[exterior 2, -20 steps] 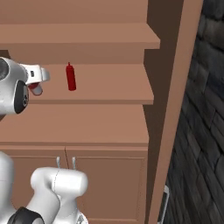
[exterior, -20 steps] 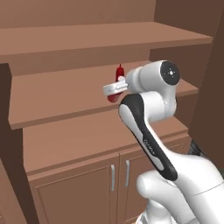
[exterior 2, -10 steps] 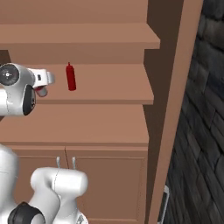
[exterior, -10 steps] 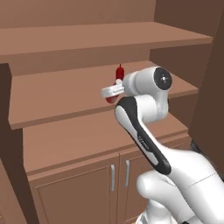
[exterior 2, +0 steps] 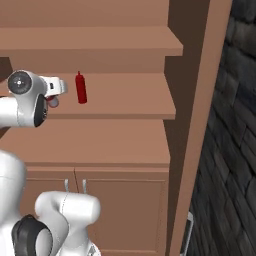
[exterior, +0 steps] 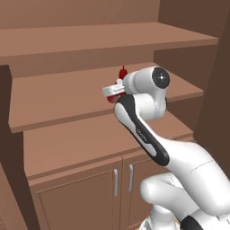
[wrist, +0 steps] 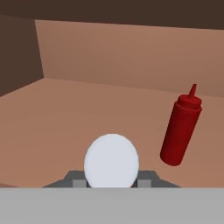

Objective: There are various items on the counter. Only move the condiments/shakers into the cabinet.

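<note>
Pincer [wrist: 112, 181] jaws are clamped on a bottle with a white cap [wrist: 112, 160], held over the cabinet [exterior 2: 125, 95] shelf. Farther back to the right, a dark red squeeze bottle [wrist: 180, 127] is stood upright on that shelf.

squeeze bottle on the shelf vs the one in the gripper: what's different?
1. The squeeze bottle stands free on the cabinet shelf; the held bottle is clamped in the shut gripper.
2. The squeeze bottle ends in a pointed red nozzle; the held bottle has a round white top.
3. The squeeze bottle sits farther back and to one side of the held bottle.
Shared: both look red and are at the same shelf.
</note>
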Tool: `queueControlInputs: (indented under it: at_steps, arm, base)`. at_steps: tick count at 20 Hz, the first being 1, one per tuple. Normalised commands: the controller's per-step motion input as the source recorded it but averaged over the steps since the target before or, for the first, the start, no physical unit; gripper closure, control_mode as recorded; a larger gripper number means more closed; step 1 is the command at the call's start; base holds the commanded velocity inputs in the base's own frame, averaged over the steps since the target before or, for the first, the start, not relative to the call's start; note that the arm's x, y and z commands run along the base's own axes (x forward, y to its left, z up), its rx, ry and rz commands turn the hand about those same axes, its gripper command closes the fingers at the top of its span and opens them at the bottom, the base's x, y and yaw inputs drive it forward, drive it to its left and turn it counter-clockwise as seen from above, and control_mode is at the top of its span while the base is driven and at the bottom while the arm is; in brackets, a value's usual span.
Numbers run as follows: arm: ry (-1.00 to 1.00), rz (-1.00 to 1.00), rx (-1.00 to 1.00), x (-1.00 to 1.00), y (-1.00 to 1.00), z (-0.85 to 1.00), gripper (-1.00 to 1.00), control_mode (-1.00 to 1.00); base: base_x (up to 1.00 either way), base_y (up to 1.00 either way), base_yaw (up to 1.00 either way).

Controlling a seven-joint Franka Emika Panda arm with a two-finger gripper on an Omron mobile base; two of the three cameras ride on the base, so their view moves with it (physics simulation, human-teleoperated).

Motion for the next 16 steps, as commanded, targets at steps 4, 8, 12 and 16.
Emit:
queueControlInputs:
  at_steps: [4, 8, 12, 16]
  arm:
    - [0.0, 0.0, 0.0, 0.24, 0.0, -0.24, 1.0, -1.0]
    - [0.0, 0.0, 0.0, 0.2, 0.0, -0.32, 1.0, -1.0]
    - [0.0, 0.0, 0.0, 0.23, 0.0, -0.24, 1.0, -1.0]
    - [0.0, 0.0, 0.0, 0.27, 0.0, -0.18, 1.0, -1.0]
  base:
    - [0.0, 0.0, 0.0]
    - [0.0, 0.0, 0.0]
    - [0.0, 0.0, 0.0]
    - [0.0, 0.0, 0.0]
